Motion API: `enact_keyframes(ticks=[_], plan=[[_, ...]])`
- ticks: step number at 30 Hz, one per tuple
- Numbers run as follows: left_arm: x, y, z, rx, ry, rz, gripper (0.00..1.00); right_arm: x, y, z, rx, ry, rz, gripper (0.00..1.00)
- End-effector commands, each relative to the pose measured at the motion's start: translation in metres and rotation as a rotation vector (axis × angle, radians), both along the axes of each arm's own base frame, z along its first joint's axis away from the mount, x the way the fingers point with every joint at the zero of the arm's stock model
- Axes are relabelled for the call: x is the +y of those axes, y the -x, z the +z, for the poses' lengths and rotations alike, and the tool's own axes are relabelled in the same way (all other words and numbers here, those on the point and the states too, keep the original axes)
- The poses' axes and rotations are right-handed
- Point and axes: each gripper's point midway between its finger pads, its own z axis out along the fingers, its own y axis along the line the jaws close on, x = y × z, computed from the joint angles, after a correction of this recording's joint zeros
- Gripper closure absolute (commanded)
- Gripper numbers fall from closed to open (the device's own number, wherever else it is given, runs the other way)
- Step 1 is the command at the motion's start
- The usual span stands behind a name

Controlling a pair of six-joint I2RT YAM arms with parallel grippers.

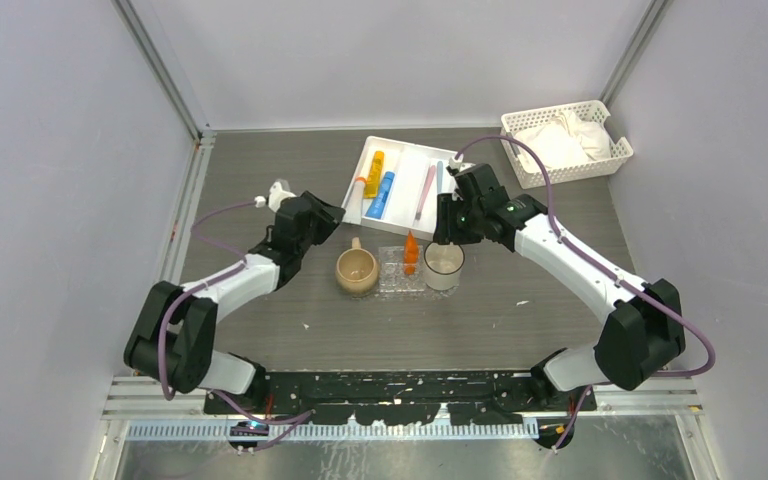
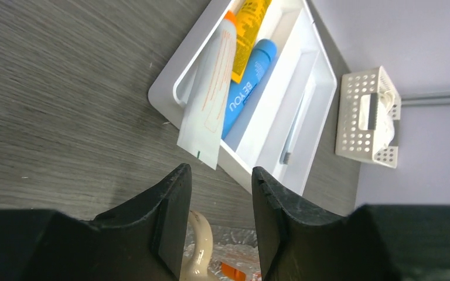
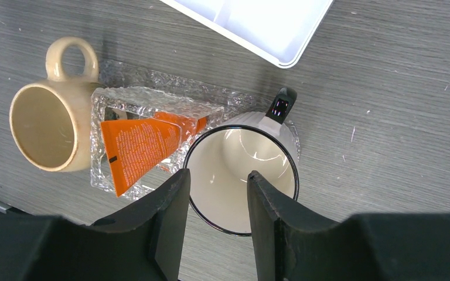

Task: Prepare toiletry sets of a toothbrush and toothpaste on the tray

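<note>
Left tool (image 2: 221, 205) and right tool (image 3: 218, 205) spread, empty — right wrist view shows orange toothpaste (image 3: 140, 146) on the tray (image 3: 152, 96); left wrist view, blue toothpaste (image 2: 247, 82) lettering.

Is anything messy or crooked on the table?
Yes. A white toothpaste tube lies crooked across the rim of the white divided tray, with one corner hanging out over the table. The orange toothpaste also lies slanted on the clear tray, between the beige mug and the white mug.
</note>
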Motion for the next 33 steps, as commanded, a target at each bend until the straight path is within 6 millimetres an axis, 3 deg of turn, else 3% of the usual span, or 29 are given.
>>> enact_keyframes(ticks=[1,10,18,33], plan=[[0.017,-0.007,0.021,-0.093,0.007,0.123,0.56,0.003,-0.003,0.015,-0.045,-0.039,-0.002,0.54],[0.003,-0.016,0.007,-0.143,0.014,0.201,0.56,0.002,-0.003,0.023,-0.060,-0.045,-0.009,0.54],[-0.009,-0.029,-0.010,-0.128,0.023,0.205,0.56,0.003,-0.004,0.017,-0.048,-0.041,-0.004,0.54],[-0.026,-0.050,-0.015,-0.152,0.059,0.183,0.62,0.003,-0.006,0.012,-0.044,-0.033,-0.001,0.55]])
